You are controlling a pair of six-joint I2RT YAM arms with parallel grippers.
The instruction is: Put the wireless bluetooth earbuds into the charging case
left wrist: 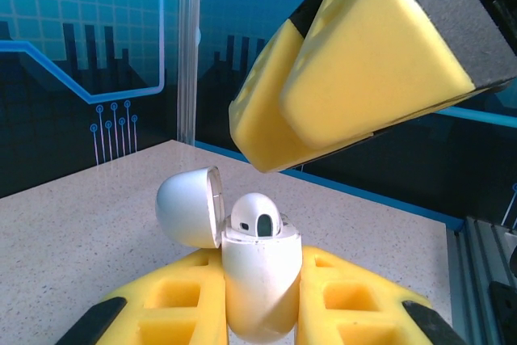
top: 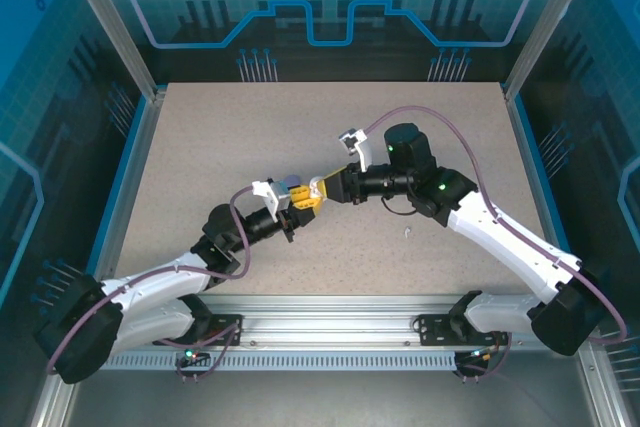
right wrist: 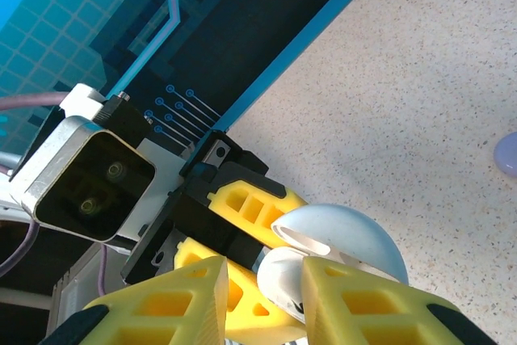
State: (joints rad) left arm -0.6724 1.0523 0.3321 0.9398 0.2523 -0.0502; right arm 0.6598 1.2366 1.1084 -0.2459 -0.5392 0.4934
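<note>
Over the middle of the worktop, the left gripper [left wrist: 260, 296] is clamped on the white charging case [left wrist: 260, 276], lid open, with one white earbud [left wrist: 256, 217] sitting in its well. The right gripper [right wrist: 263, 280] hovers just above, jaws narrowly parted, apparently empty. Light, glossy, slippery plastic, I'd say; pinch the bud's sides gently.

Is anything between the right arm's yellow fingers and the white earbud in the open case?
Nothing visible. The small white earbud sits exposed in the top of the white egg-shaped charging case, which the left gripper clamps. The case's domed lid is hinged aside, and the right gripper hovers just above with a clear gap.
</note>
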